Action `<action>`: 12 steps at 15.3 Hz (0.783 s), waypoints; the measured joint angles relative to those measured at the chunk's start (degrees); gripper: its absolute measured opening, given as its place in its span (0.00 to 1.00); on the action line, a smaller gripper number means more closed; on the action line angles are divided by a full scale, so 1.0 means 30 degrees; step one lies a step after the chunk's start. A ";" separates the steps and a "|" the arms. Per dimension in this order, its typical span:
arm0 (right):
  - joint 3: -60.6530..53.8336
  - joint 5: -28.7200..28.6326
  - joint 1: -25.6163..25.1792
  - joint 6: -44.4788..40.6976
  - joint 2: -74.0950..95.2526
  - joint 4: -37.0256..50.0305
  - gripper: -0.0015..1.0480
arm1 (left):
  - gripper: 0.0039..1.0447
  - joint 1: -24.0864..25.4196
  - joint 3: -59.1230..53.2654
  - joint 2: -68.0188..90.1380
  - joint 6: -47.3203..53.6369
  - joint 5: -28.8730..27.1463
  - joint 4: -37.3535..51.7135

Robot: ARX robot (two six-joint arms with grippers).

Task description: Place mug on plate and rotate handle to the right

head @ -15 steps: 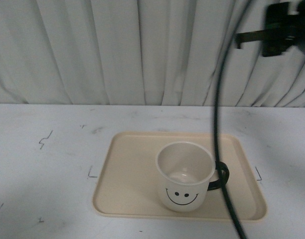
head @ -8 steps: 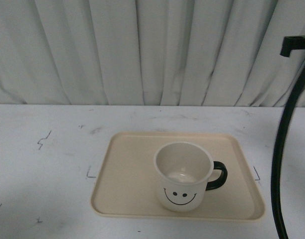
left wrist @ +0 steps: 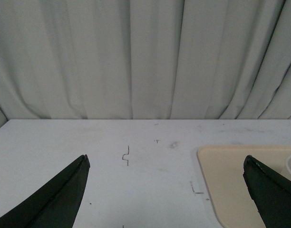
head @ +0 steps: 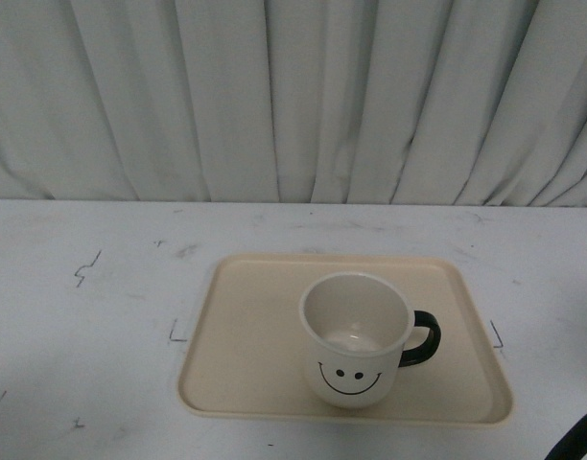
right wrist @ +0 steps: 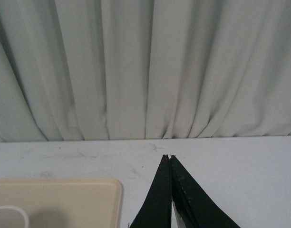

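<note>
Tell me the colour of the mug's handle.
Black. The handle contrasts with the white mug; it shows best in the front view.

one mug (head: 356, 340), one plate (head: 246, 335), two claws (left wrist: 167, 190) (right wrist: 170, 190)

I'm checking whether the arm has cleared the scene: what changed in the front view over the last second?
The black arm and its cable, which crossed the right side of the front view, swung out rightward; only a dark sliver remains at the bottom right corner. The white smiley-face mug stayed upright on the beige rectangular plastic tray, its black loop handle pointing right.
</note>
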 joint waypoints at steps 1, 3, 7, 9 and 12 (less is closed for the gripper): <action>-0.0852 -0.0117 -0.0284 0.0007 -0.0058 0.1180 0.02 | 0.94 0.0000 0.0000 0.0000 0.0000 0.0007 0.0000; -0.1989 -0.0503 -0.0525 0.0007 -0.1632 -0.0226 0.02 | 0.94 0.0000 0.0000 0.0000 -0.0007 0.0000 -0.0007; -0.3075 -0.1909 -0.2084 0.0015 -0.6062 -0.3308 0.02 | 0.94 0.0000 0.0000 0.0000 0.0000 0.0007 0.0000; -0.3286 -0.1902 -0.2084 0.0015 -0.8240 -0.4889 0.02 | 0.94 0.0000 0.0000 0.0000 0.0000 0.0000 0.0000; -0.3585 -0.1902 -0.2084 0.0022 -1.1045 -0.7409 0.02 | 0.94 0.0000 0.0000 0.0000 0.0000 0.0000 0.0000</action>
